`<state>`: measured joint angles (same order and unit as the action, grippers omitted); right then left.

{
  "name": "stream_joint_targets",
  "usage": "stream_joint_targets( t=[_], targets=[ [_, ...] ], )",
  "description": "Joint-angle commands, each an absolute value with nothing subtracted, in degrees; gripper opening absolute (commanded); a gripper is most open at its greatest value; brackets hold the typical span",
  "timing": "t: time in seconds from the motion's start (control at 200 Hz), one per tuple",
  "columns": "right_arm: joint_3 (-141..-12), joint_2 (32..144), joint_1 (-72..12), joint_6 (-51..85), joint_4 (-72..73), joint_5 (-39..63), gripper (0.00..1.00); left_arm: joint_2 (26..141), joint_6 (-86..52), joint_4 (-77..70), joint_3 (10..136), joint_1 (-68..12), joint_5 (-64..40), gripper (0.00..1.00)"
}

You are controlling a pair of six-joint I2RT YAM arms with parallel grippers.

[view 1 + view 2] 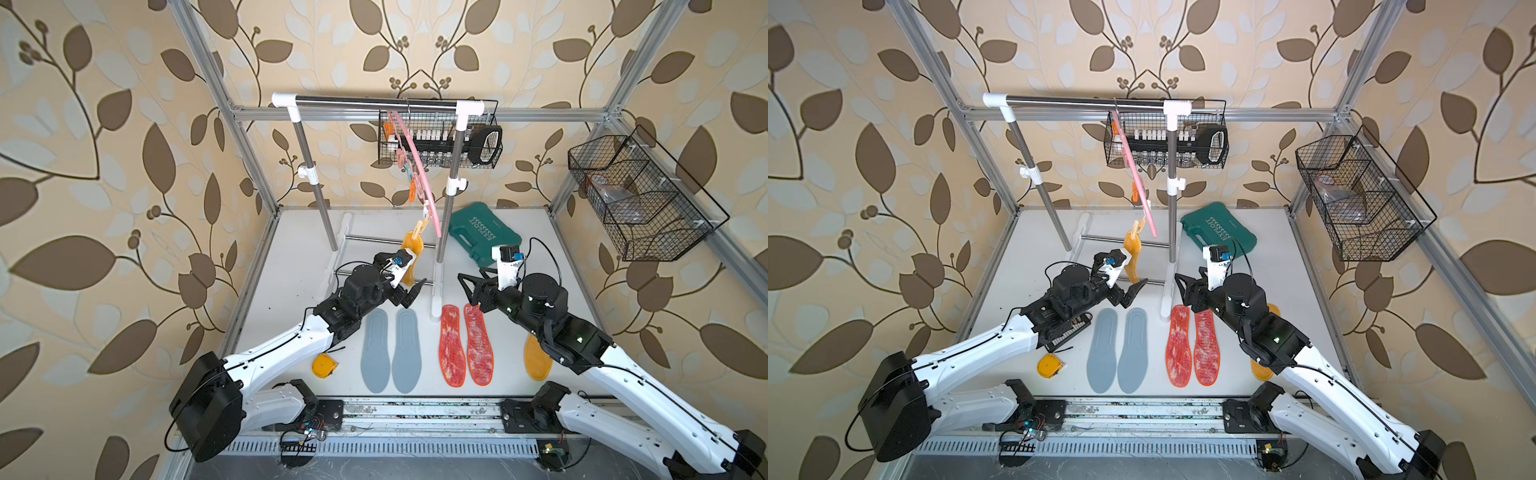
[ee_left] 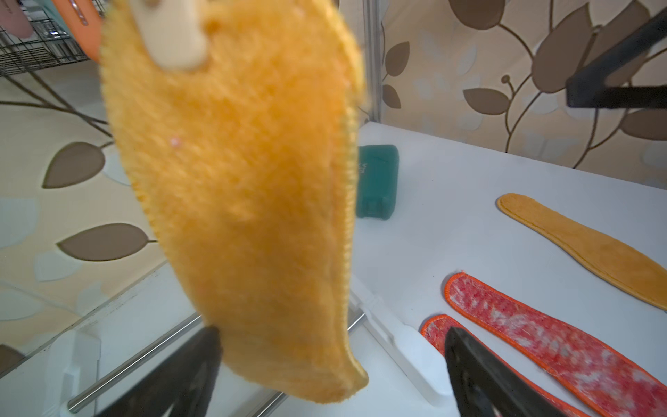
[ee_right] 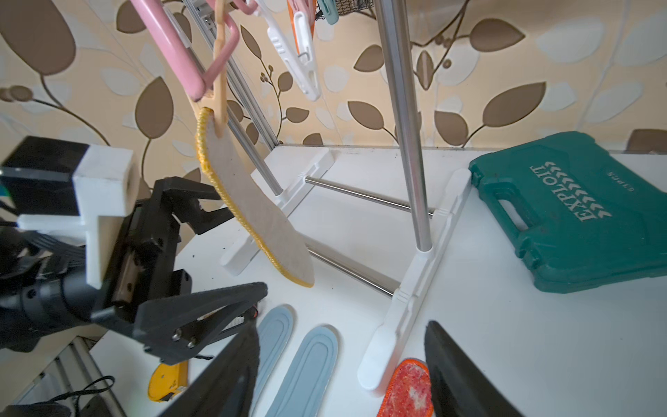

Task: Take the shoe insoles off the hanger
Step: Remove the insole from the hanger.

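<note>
One mustard insole (image 1: 412,249) hangs clipped to the pink hanger (image 3: 162,36) (the clip bites its upper end). Its lower end sits between the released, wide-spread left pincer (image 1: 409,282). The right pincer (image 1: 467,291), spread and empty, hovers over the red pair's (image 1: 453,349) far ends. The blue-grey pair (image 1: 390,353) and the other mustard insole (image 1: 536,361) lie on the surface (image 1: 291,257).

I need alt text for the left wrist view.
A fuzzy mustard-yellow insole, hanging from a pale clip, fills the view between the left gripper's open jaws. On the white table lie two red-orange mesh insoles, another yellow insole and a green case.
</note>
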<state>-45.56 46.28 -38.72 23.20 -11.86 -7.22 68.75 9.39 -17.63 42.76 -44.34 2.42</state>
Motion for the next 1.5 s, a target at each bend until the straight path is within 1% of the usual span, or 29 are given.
stream_joint_targets(
  t=[0.0,0.195,0.265,0.335,0.39,0.425,0.555,0.6,0.715,0.865,0.99,1.08,1.21,1.335,1.474,1.494],
  targets=[
    [-44.78,47.25,-38.50,27.25,-7.18,-2.77,0.71,71.32,10.10,-21.96,46.24,-44.56,8.33,0.99],
    [-44.58,48.34,-38.55,29.57,-5.45,-2.73,0.70,75.61,8.75,-23.39,49.43,-44.56,13.94,0.99],
    [-44.23,48.43,-38.51,30.39,-4.56,-3.31,0.70,76.77,7.67,-24.10,50.09,-44.56,15.99,0.95],
    [-44.12,48.73,-38.47,30.83,-3.73,-3.52,0.69,77.09,7.13,-24.54,50.19,-44.56,16.09,0.82],
    [-44.48,49.20,-38.48,31.01,-3.50,-3.17,0.68,76.52,6.51,-24.44,49.89,-44.54,16.01,0.70],
    [-44.79,49.62,-38.46,30.94,-3.43,-2.58,0.67,75.78,6.10,-24.51,49.47,-44.56,15.90,0.64],
    [-45.69,50.68,-38.42,29.98,-2.96,-0.55,0.66,72.02,6.41,-24.42,47.28,-44.56,13.52,0.52],
    [-45.87,51.04,-38.46,29.52,-2.45,0.06,0.65,70.79,6.48,-23.43,46.95,-44.56,12.44,0.51],
    [-46.48,51.65,-38.46,28.57,-1.24,1.78,0.65,67.61,6.28,-20.26,45.88,-44.56,8.87,0.43],
    [-47.65,52.74,-38.43,30.03,0.40,4.99,0.67,63.32,4.93,-18.53,42.95,-44.56,7.91,0.41],
    [-50.75,54.44,-38.48,36.15,-0.47,6.99,0.71,60.96,4.84,-16.76,41.78,-44.56,7.86,0.42],
    [-52.37,55.94,-38.51,41.65,-0.12,9.03,0.75,60.01,4.83,-15.19,41.78,-44.56,7.24,0.42],
    [-50.80,57.60,-38.52,47.06,8.66,15.14,0.76,58.83,4.48,-14.79,41.48,-44.56,5.48,0.41],
    [-50.53,59.17,-38.91,48.21,15.34,20.41,0.76,58.36,4.04,-13.49,42.04,-44.56,4.30,0.42],
    [-51.38,60.46,-40.34,45.94,18.43,20.66,0.74,58.53,3.72,-11.88,43.06,-44.56,2.33,0.41],
    [-51.64,60.65,-41.61,45.57,18.43,20.22,0.74,58.53,3.69,-11.82,43.19,-44.56,2.10,0.41]
  ],
)
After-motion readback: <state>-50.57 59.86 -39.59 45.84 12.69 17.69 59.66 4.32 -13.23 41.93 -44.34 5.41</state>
